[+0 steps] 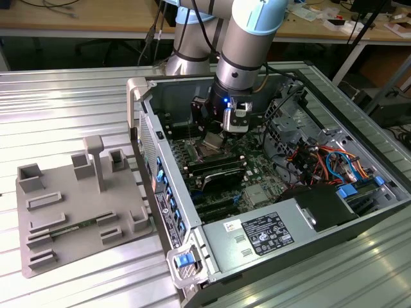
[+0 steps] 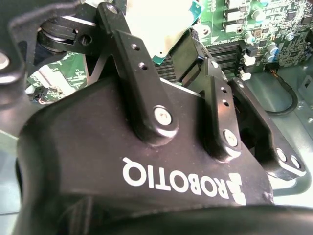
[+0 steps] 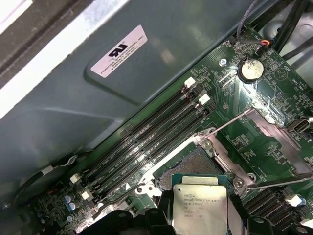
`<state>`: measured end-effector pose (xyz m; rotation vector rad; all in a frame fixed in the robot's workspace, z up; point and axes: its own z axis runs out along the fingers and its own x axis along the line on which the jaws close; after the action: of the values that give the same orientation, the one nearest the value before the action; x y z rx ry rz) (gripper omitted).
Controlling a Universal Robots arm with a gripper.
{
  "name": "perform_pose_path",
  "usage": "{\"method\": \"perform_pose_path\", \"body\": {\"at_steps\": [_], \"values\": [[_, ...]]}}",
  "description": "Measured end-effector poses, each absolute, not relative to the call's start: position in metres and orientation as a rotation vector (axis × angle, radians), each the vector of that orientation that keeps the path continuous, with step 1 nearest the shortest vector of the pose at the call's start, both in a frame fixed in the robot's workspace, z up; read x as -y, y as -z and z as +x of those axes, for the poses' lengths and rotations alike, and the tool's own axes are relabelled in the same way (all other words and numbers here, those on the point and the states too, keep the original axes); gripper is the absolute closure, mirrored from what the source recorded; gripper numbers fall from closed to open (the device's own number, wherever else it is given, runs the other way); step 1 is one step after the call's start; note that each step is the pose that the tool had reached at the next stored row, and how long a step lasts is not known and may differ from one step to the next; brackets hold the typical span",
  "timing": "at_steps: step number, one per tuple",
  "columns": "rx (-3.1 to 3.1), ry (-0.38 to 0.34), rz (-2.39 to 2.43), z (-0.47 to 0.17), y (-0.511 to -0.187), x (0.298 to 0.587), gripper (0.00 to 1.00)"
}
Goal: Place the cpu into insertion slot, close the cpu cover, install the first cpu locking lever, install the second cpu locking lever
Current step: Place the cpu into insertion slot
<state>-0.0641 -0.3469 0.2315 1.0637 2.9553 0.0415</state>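
Dull silver top of the cpu (image 3: 199, 208) faces up, held flat. Your gripper (image 1: 214, 133) has its jaws clamped on the chip's opposite edges, low inside the open computer case (image 1: 144, 90). The insertion slot (image 3: 188, 166) lies directly under and just ahead of the chip, which overlaps the near edge of the pinned centre. Chip sides are turned well out of line with the slot's rim. The cpu cover (image 3: 281, 142) stands hinged open beside the slot, apart from the chip. The wire locking levers (image 3: 230, 122) are raised. Judged not yet seated.
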Motion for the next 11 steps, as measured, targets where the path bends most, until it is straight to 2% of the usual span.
{"method": "perform_pose_path", "body": {"at_steps": [11], "values": [[-2.935,-0.042,1.117,-0.0642,-0.2314,0.3469,0.45]]}}
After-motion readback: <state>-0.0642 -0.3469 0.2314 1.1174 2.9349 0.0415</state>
